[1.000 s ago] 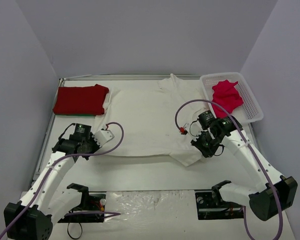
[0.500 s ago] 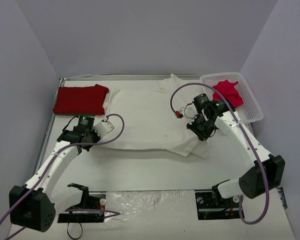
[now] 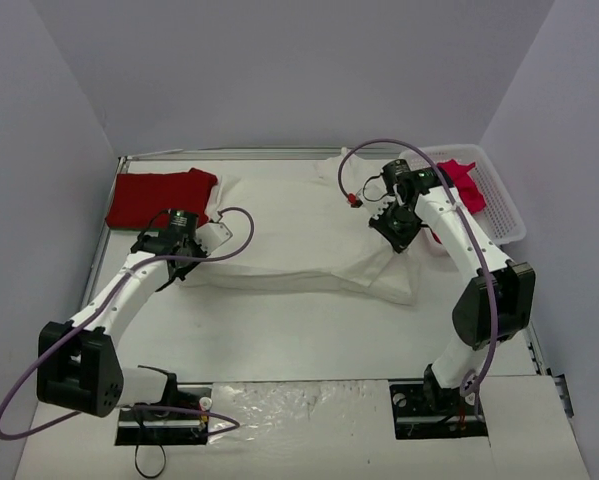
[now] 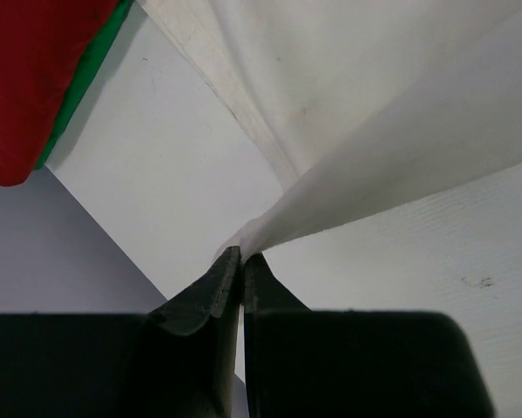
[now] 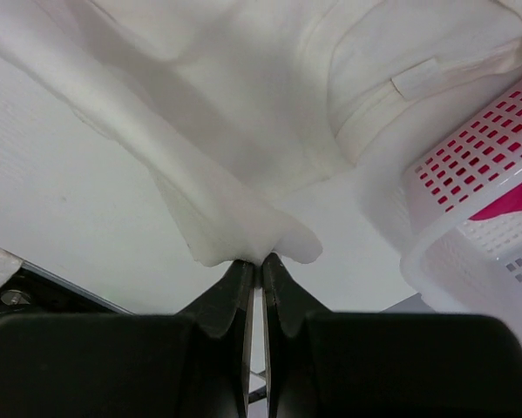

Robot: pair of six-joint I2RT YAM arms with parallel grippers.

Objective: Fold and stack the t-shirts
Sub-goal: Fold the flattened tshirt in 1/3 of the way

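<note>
The large cream-white t-shirt lies spread across the middle of the table, its near part lifted and doubled back over the body. My left gripper is shut on its left corner, the cloth stretching away from the closed tips of the left gripper. On the other side, my right gripper is shut on the right corner, a bunch of white fabric hanging from the tips of the right gripper. A folded red t-shirt rests at the far left. The pinkish-red t-shirt sits in the basket.
The white lattice basket stands at the far right, close to my right wrist, and its wall shows beside the fingers. Something green lies under the red t-shirt. The table's left rail runs along the left side.
Both grippers have moved away from the near edge toward the far side, carrying the white t-shirt's lower hem up over its body. The fold now lies farther back.
</note>
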